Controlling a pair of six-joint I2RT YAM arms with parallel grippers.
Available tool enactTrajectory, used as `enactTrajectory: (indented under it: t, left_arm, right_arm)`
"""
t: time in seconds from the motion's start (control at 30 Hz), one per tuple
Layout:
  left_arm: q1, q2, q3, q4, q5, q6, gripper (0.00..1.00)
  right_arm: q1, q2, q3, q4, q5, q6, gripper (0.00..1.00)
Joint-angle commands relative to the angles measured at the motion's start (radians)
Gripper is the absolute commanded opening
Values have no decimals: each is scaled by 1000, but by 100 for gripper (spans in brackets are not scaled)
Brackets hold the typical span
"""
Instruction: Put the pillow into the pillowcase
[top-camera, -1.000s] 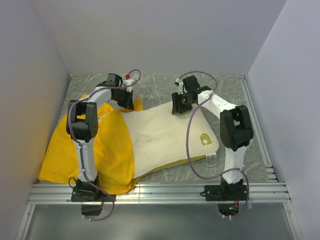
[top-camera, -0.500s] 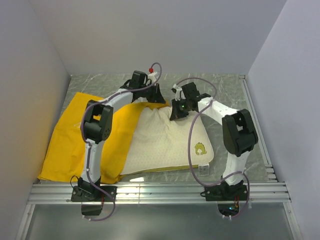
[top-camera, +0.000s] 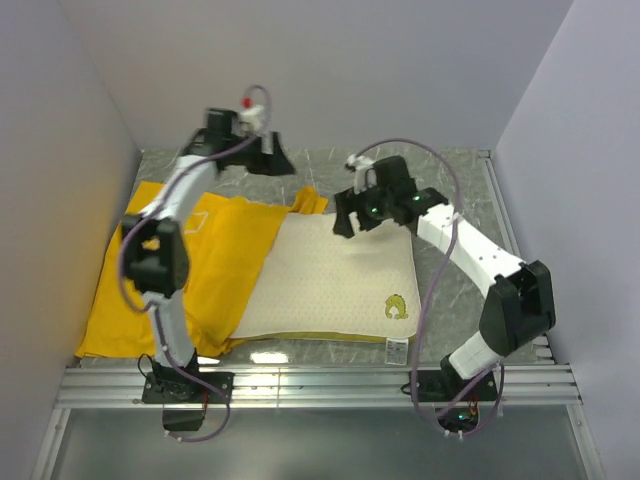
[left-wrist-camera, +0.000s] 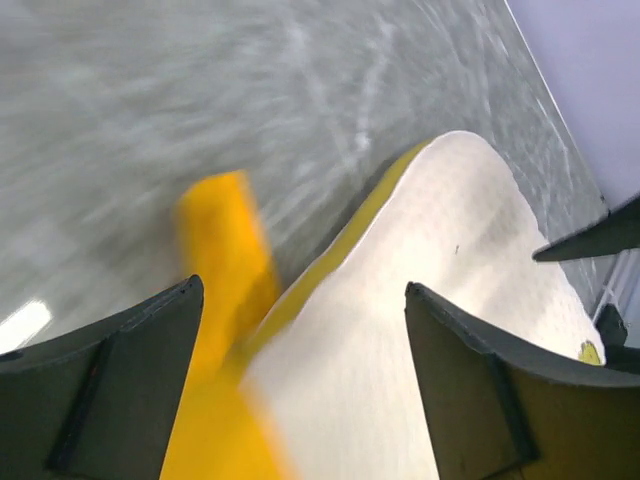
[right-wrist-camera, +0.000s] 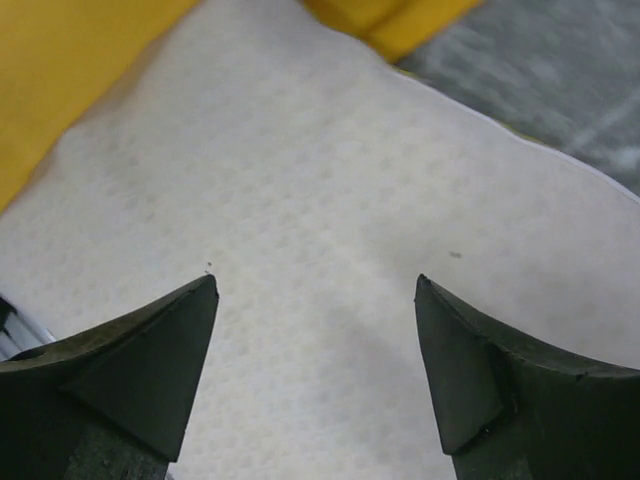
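The cream-white quilted pillow (top-camera: 335, 285) lies flat mid-table, its yellow logo (top-camera: 396, 307) near the front right corner. Its left edge meets the bright yellow pillowcase (top-camera: 170, 265), which is spread to the left with a fold poking out at the pillow's far corner (top-camera: 310, 200). My left gripper (top-camera: 275, 160) hangs open above the table behind that corner, holding nothing. In the left wrist view the left gripper (left-wrist-camera: 303, 287) looks down on pillow (left-wrist-camera: 440, 260) and pillowcase (left-wrist-camera: 220, 260). My right gripper (top-camera: 343, 218) is open well above the pillow's far edge. In the right wrist view the right gripper (right-wrist-camera: 315, 282) frames bare pillow (right-wrist-camera: 300, 170).
The grey marbled table (top-camera: 455, 170) is boxed in by pale walls at the left, back and right. An aluminium rail (top-camera: 320, 382) runs along the near edge by the arm bases. Slats (top-camera: 538, 335) line the right side.
Both grippers have opened and let go. The left arm swung up and back to the left, and the right arm lifted off. The pillow has settled flat, and its raised far edge has dropped.
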Motion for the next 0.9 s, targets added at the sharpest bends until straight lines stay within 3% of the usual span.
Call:
enactTrajectory:
  t: [0.0,0.07,0.17,0.3,0.47,0.63,0.73,0.87]
  left_arm:
    - [179,-327,-102,-176,-25,120,87]
    - [249,-397,-196,-346,-97,233,85]
    - [326,-524,-408,-446,-166,321,80]
    - [336,-636,-668,-435,-258,368,69]
    - [282,-543,-808,-360,-274,330,55]
    - [150,-333,-697,-212,-234,224,46]
    - [34,-180,-504,-168,-245,151,41]
    - [0,40,-106,-204,-216,99,40]
  right_arm:
    - [190,-76,24,-32,123,-136,87]
    - [317,-80,3,-32,184,-180,87]
    - [415,-41,-1,-66,202,-199,87]
    - [456,-16,-39,-95,171,-202,87]
    - [463,-48,-112,-113,169,-219,88]
    - [459,-85,-188,-87,235,-214,89]
    - [407,-42,-212,-60,275,-193,89]
    - [254,62,-186,8,323,-173,89]
